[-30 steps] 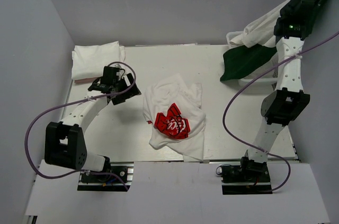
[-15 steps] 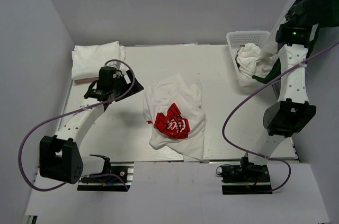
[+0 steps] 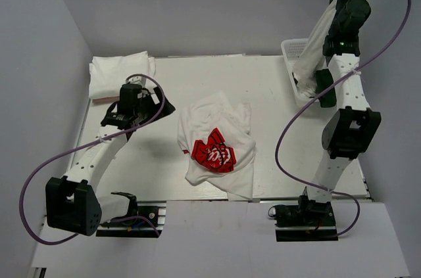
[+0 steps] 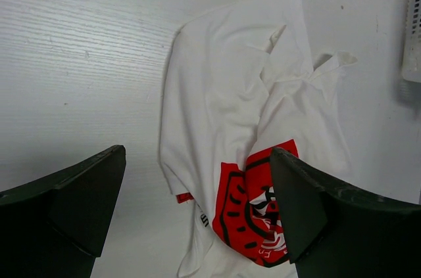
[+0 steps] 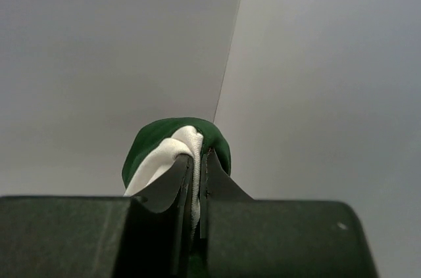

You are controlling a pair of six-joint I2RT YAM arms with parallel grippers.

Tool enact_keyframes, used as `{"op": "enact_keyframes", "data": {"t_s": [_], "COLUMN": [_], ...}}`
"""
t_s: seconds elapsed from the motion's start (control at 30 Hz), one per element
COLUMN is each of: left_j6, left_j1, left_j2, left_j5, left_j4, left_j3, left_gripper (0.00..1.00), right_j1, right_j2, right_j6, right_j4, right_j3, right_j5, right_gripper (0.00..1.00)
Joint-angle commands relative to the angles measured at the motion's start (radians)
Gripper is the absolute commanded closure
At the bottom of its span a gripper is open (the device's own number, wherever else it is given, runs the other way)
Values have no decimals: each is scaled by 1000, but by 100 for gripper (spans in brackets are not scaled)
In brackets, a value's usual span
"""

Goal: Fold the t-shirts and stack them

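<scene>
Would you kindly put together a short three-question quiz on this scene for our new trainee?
1. True or false: the left gripper is shut on the red-print t-shirt.
2. What does the right gripper hold, raised high above the table?
A. white and green cloth
B. the red-print t-shirt
C. nothing
3. At which corner of the table does the folded white t-shirt lie?

Key:
1. False: its jaws stand wide open above the table, and the shirt lies loose.
2. A.
3. The far left corner.
</scene>
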Motion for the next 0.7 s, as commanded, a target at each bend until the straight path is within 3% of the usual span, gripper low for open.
{"op": "enact_keyframes", "data": {"t_s": [0.0, 0.2, 0.3, 0.33, 0.37, 0.4, 0.5, 0.53, 0.63, 0.67], "left_j6": [11, 11, 11, 11, 11, 11, 11, 11, 22, 34], "left_j1": [-2, 7, 7, 7, 7, 7, 7, 7, 7, 7], "left_j2": [-10, -20, -20, -20, -11, -2, 18, 18, 29, 29], "left_j5": [-43, -112, -133, -133, -142, -143, -143, -155, -167, -167], "left_j4": [-49, -112, -136, -152, -152, -167, -189, -189, -212, -212], "left_j3": [24, 36, 49, 59, 73, 87, 113, 113, 141, 151], "left_gripper": [0, 0, 0, 0, 0, 0, 0, 0, 0, 0], "right_j1": [8, 2, 5, 2, -2, -10, -13, -12, -13, -16], "right_j2": [4, 21, 30, 36, 38, 55, 99, 105, 153, 165], "right_j6": [6, 68, 159, 288, 380, 503, 602, 598, 628, 631], "right_j4": [64, 73, -54, -97, -152, -311, -389, -439, -533, -609], "right_j3": [-1, -159, -237, -254, -280, -280, -311, -314, -285, -271], "right_j5": [100, 266, 304, 310, 295, 272, 82, -2, -81, -79], "right_gripper": [100, 100, 100, 100, 100, 100, 100, 95, 56, 31]}}
